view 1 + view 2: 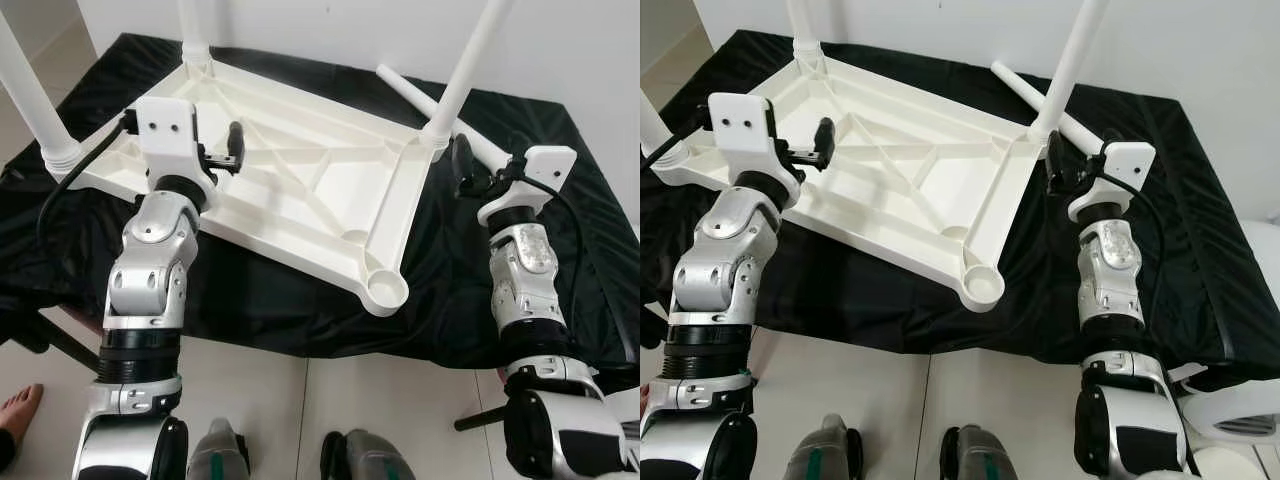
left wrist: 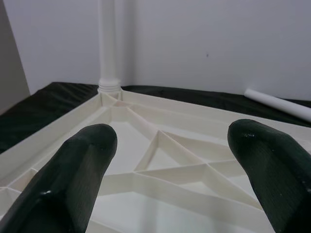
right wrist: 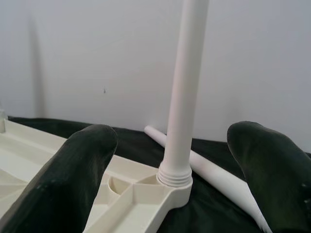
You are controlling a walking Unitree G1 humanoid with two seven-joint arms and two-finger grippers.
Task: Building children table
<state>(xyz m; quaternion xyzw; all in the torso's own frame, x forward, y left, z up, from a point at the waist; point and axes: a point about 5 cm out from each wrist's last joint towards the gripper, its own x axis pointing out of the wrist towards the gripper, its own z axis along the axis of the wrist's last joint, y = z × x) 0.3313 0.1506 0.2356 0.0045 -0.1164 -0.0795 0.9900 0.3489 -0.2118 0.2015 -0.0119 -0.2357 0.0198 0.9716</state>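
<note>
A white plastic table top (image 1: 300, 170) lies upside down on a black cloth (image 1: 250, 300). Three white legs stand in its corner sockets: a far one (image 1: 195, 30), a left one (image 1: 35, 100) and a right one (image 1: 465, 65). The near corner socket (image 1: 385, 290) holds no leg. A loose fourth leg (image 1: 410, 92) lies on the cloth behind the right corner. My left gripper (image 1: 232, 148) hovers open over the ribbed underside (image 2: 160, 160), holding nothing. My right gripper (image 1: 463, 165) is open just right of the right leg's base (image 3: 174, 177), holding nothing.
The cloth-covered surface ends at a front edge above a tiled floor (image 1: 350, 400). A person's bare foot (image 1: 20, 410) is at the lower left. A white wall (image 1: 580, 40) stands close behind. A white object (image 1: 1240, 420) sits on the floor at the right.
</note>
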